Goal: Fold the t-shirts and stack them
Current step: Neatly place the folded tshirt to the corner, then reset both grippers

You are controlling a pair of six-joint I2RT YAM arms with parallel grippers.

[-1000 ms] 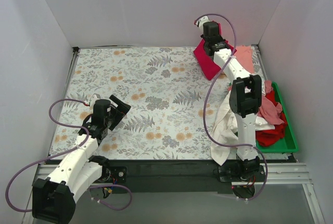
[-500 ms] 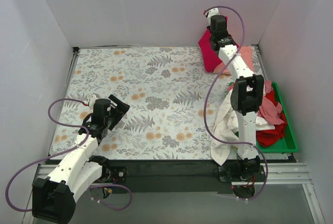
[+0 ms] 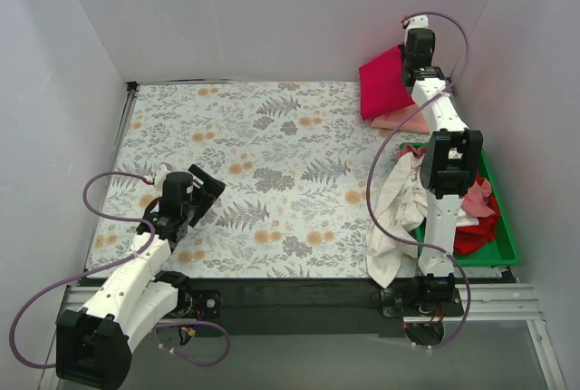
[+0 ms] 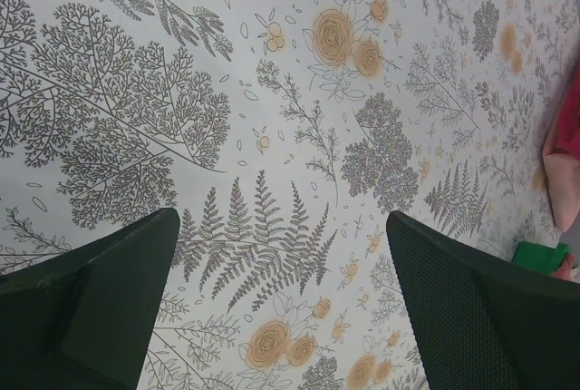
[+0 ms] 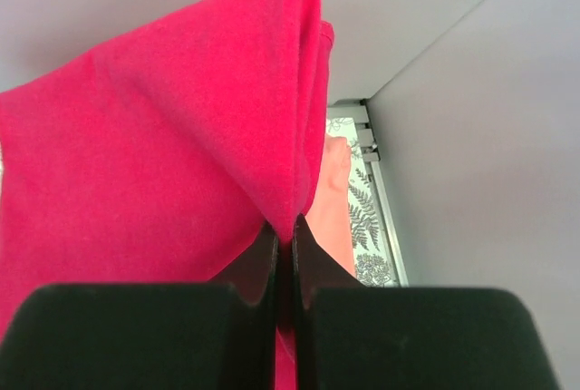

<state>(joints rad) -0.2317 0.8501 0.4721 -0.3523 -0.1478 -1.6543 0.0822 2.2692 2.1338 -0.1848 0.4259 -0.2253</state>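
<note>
My right gripper (image 3: 408, 65) is shut on a folded crimson-red t-shirt (image 3: 384, 82) and holds it lifted at the far right corner. In the right wrist view the red cloth (image 5: 163, 145) is pinched between the black fingers (image 5: 258, 263). Under it a folded salmon-pink t-shirt (image 3: 410, 120) lies flat on the table, also seen as a pink edge (image 5: 333, 199) below the red cloth. A white t-shirt (image 3: 397, 213) hangs over the table's right front edge, and red and pink ones (image 3: 476, 218) are piled in the tray. My left gripper (image 3: 210, 192) is open and empty over the front left.
A green plastic tray (image 3: 503, 227) stands along the right edge, beside the right arm. White walls close in the table on three sides, and the lifted shirt is close to the back wall. The flower-patterned table cover (image 4: 299, 118) fills the left wrist view.
The right gripper has carried the crimson-red t-shirt to the right and farther back, over the salmon-pink one. The left arm has not moved.
</note>
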